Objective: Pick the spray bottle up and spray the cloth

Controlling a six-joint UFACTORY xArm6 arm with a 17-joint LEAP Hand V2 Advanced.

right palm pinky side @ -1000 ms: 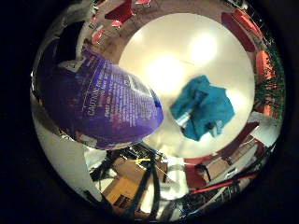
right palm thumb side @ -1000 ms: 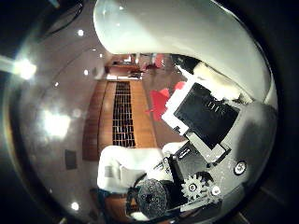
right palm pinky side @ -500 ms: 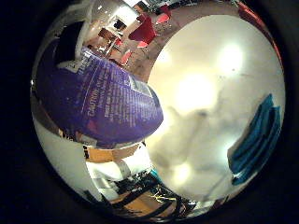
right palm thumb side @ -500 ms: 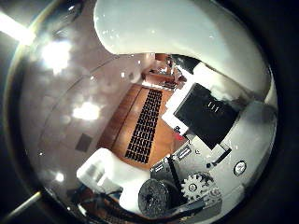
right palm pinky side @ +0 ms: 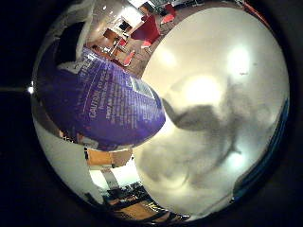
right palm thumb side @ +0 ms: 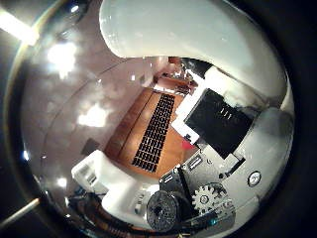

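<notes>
The spray bottle [right palm pinky side: 99, 99], white with a purple printed label, fills much of the little finger side palm view, close against the palm. Its white body [right palm thumb side: 178, 35] also curves across the thumb side palm view. My right hand [right palm thumb side: 218, 149] shows there as black and white fingers with gears, curled beside the bottle's body. The teal cloth [right palm pinky side: 277, 151] is only a thin sliver at the rim of the little finger side view, lying on the white table [right palm pinky side: 222, 57]. A dark shadow [right palm pinky side: 204, 128] of the hand and bottle falls on the table.
Red chairs [right palm pinky side: 150, 28] and wooden furniture stand beyond the table's far edge. The thumb side palm view looks out at the room, with bright lights [right palm thumb side: 59, 55] and a slatted wooden panel [right palm thumb side: 154, 134].
The camera has swung with the hand. The cloth has slid from the middle of the little finger side view to its rim. A shadow now lies across the table. The bottle stays in the hand.
</notes>
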